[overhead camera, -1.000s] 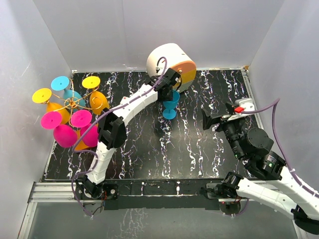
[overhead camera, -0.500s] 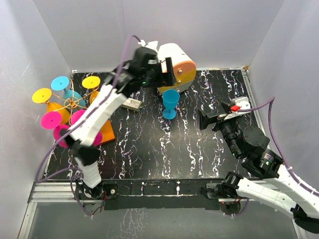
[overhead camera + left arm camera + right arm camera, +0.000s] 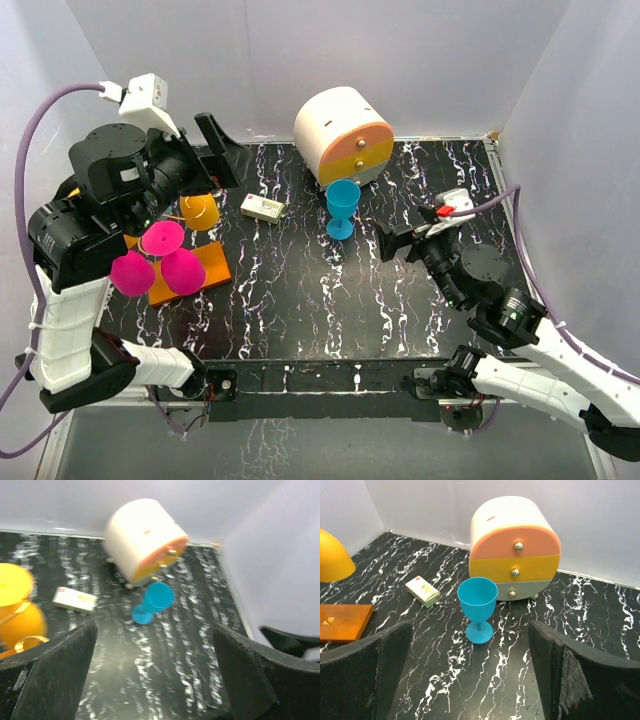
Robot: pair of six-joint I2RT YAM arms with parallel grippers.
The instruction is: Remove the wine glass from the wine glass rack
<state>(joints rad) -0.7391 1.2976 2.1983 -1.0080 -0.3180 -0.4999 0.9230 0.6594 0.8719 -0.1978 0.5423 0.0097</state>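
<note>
Our left fingers [image 3: 52, 677] and right fingers [image 3: 367, 677] stand wide apart, holding nothing. Beyond them the blue wine glass [image 3: 478, 602] stands upright on the desk [image 3: 300, 300], just before the round drawer cabinet [image 3: 340, 130], well apart from the wine glass rack [image 3: 212, 265]. We judge the task essentially done.

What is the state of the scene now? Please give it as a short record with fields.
blue glass: upright on the table, off the rack, in front of the cabinet
rack: at the table's left, pink glasses over its base, partly hidden
box: lying left of the blue glass
left claw: open, empty, near the rack
right claw: open, empty, facing the blue glass
</note>
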